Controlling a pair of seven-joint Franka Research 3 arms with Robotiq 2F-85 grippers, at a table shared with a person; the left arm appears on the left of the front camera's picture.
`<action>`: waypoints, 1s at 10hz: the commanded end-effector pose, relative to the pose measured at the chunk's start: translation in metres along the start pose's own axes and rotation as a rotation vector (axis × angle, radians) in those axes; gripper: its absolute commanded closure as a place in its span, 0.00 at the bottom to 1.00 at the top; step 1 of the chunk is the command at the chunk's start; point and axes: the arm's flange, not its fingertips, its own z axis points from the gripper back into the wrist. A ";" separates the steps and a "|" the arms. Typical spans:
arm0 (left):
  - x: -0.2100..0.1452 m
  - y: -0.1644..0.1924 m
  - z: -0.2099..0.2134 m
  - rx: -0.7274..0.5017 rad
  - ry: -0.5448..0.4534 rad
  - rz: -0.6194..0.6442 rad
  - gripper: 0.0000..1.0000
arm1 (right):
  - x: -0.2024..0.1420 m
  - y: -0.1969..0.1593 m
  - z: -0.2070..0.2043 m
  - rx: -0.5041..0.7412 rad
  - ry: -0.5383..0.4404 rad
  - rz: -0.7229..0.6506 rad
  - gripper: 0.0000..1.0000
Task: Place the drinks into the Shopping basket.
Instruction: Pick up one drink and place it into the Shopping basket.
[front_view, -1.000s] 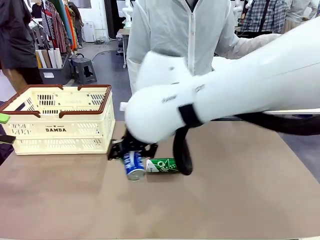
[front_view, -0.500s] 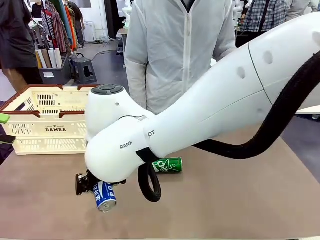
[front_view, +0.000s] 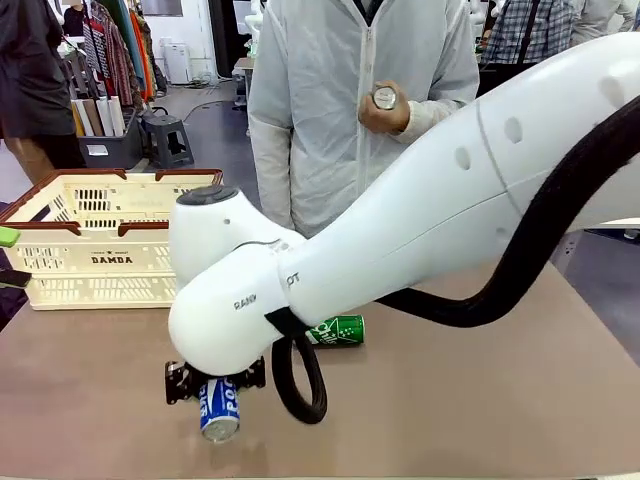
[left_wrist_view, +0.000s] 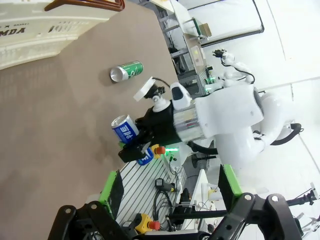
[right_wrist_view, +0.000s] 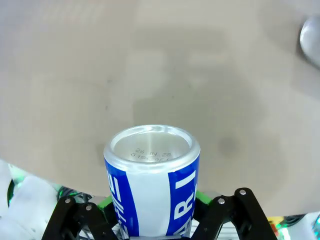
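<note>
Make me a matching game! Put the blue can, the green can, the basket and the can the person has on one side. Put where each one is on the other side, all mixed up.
Things:
1. blue can
2. green can
3. Shopping basket
4. silver-topped can

Places:
A. lying on its side on the table
B. in the person's hand
C. clamped in the right gripper
D. standing at the table's left side

Pairs: 1-C, 2-A, 3-D, 4-B

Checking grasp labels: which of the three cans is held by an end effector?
The blue can, clamped in the right end effector; the green can lies on the table, a third can is in the person's hand.
</note>
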 end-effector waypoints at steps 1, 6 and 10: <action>-0.001 -0.003 0.003 0.000 0.008 0.006 0.00 | 0.011 0.017 -0.007 -0.006 -0.007 -0.125 1.00; -0.001 -0.003 0.003 0.000 0.008 0.006 0.00 | 0.025 0.011 -0.031 -0.034 -0.047 -0.124 0.41; -0.001 -0.003 0.003 0.000 0.008 0.006 0.00 | 0.029 0.007 -0.032 -0.037 -0.056 -0.127 0.00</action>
